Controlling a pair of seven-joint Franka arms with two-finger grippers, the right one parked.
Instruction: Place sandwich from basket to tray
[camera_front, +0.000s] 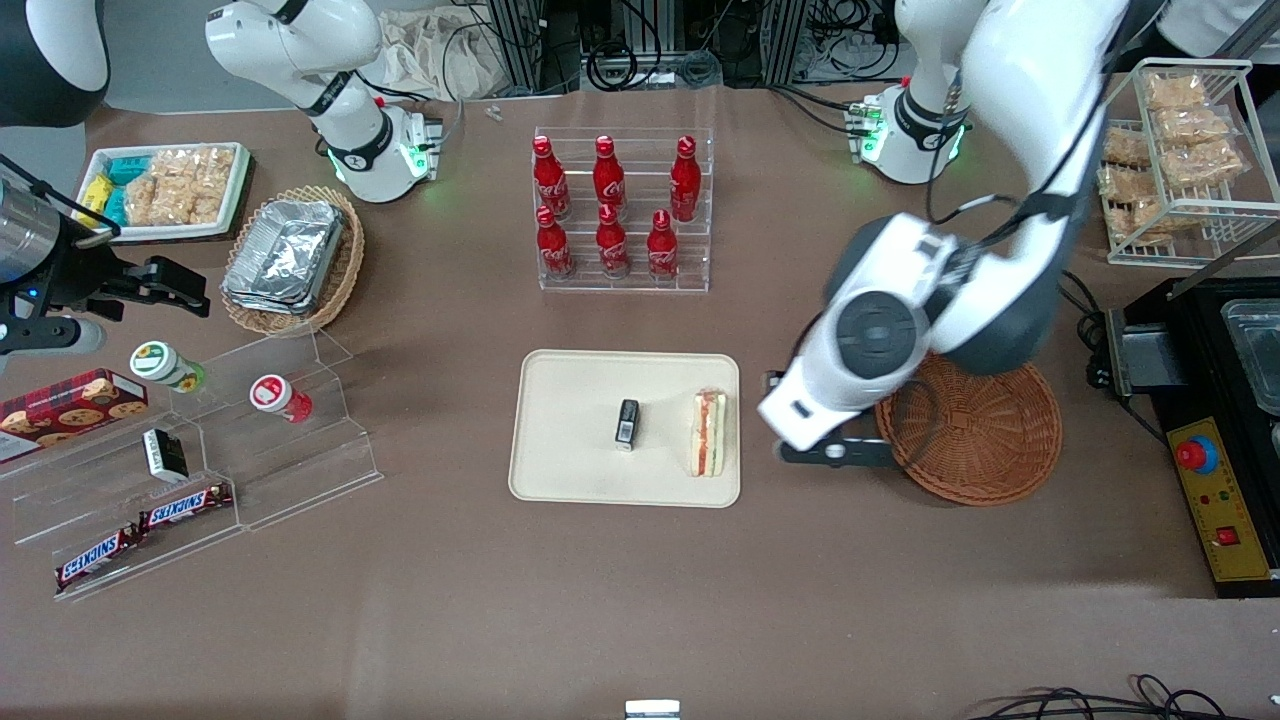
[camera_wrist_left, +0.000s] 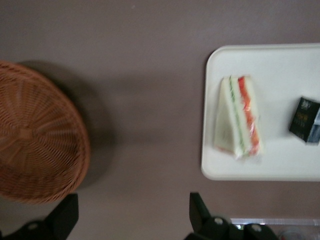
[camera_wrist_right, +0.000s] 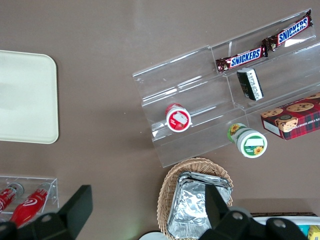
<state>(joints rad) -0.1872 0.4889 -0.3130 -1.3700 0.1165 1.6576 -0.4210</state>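
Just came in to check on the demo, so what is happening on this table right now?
The triangular plastic-wrapped sandwich lies on the flat cream-beige tray, beside a small black packet. The round reddish-brown wicker basket holds nothing. The left arm's gripper hangs over bare table between basket and tray, fingers open and holding nothing. The move from basket to tray looks done.

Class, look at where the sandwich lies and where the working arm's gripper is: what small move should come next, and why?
Probably lift the gripper up and away. The sandwich already lies on the tray beside a small dark box, the basket looks empty, and the open gripper holds nothing, between basket and tray.
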